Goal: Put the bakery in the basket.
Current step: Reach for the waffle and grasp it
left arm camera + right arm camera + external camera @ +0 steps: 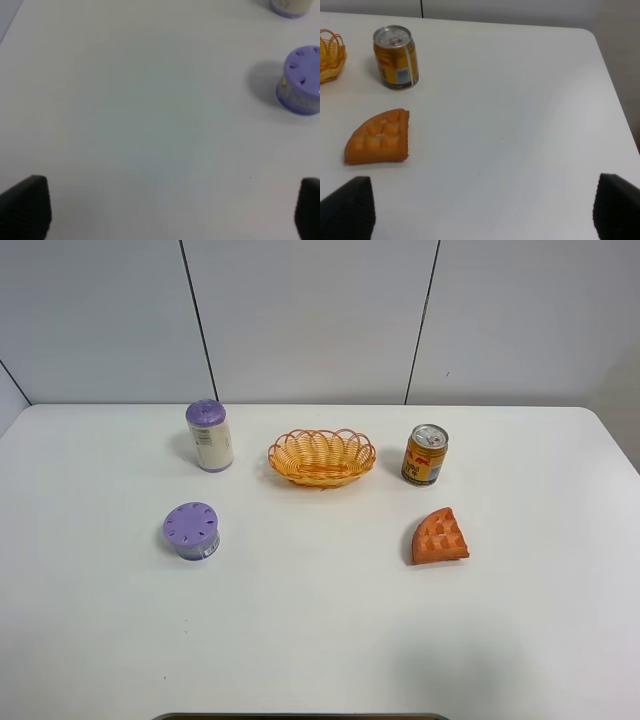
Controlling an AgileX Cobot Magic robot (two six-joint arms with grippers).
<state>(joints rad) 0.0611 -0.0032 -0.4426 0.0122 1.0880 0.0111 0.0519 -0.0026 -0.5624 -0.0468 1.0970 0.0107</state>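
Note:
The bakery, an orange-brown waffle wedge (440,537), lies on the white table right of centre; it also shows in the right wrist view (379,138). The orange-yellow woven basket (321,457) stands empty at the back centre, its rim just visible in the right wrist view (330,60). Neither arm shows in the high view. My left gripper (165,210) is open over bare table, its dark fingertips (27,207) wide apart. My right gripper (482,210) is open too, fingertips (347,210) wide apart, with the waffle ahead near one finger.
A red-and-gold drink can (425,454) stands right of the basket, behind the waffle (396,58). A tall purple-capped bottle (209,435) stands left of the basket. A short purple-lidded jar (192,531) sits front left (301,80).

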